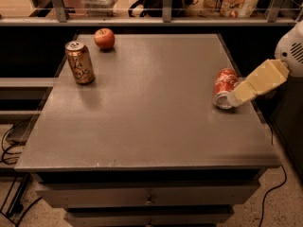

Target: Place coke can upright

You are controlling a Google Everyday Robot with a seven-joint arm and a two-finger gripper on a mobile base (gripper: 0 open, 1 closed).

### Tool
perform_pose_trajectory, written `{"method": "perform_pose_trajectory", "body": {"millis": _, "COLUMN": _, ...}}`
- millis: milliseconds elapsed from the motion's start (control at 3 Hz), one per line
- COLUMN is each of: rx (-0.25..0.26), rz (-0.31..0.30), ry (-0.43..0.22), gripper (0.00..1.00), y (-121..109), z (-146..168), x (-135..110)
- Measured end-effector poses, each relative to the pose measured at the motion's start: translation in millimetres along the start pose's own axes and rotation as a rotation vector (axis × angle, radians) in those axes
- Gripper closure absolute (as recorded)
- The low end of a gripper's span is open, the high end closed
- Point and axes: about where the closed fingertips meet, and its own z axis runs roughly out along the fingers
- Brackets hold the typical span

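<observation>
The coke can [225, 85] is red with white script and lies on its side near the right edge of the grey table [151, 103], its silver end facing the front. My gripper [235, 98], a tan piece on a white arm, reaches in from the right. Its tip is at the can's near end, touching it or nearly so.
A gold-brown can [80, 62] stands upright at the back left. A red apple [104, 38] sits just behind it. A shelf rail with bags and boxes runs behind the table. Drawers are below the front edge, and cables lie on the floor at both sides.
</observation>
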Motion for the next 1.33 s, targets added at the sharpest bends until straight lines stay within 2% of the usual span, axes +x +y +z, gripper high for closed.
{"method": "perform_pose_trajectory", "body": {"millis": 333, "rx": 0.015, "rz": 0.172, "ry": -0.026, "gripper": 0.0, "y": -16.9, "z": 18.0, "x": -11.2}}
{"method": "perform_pose_trajectory", "body": {"millis": 667, "rx": 0.031, "rz": 0.285, "ry": -0.018, "gripper": 0.0, "y": -33.0, "z": 35.4, "x": -20.9}}
{"method": "perform_pose_trajectory", "body": {"millis": 1000, "rx": 0.03, "rz": 0.342, "ry": 0.01, "gripper": 0.0, "y": -47.5, "z": 55.3, "x": -31.3}}
{"method": "perform_pose_trajectory", "body": {"millis": 1333, "rx": 0.009, "rz": 0.354, "ry": 0.047, "gripper": 0.0, "y": -54.5, "z": 76.2, "x": -43.5}}
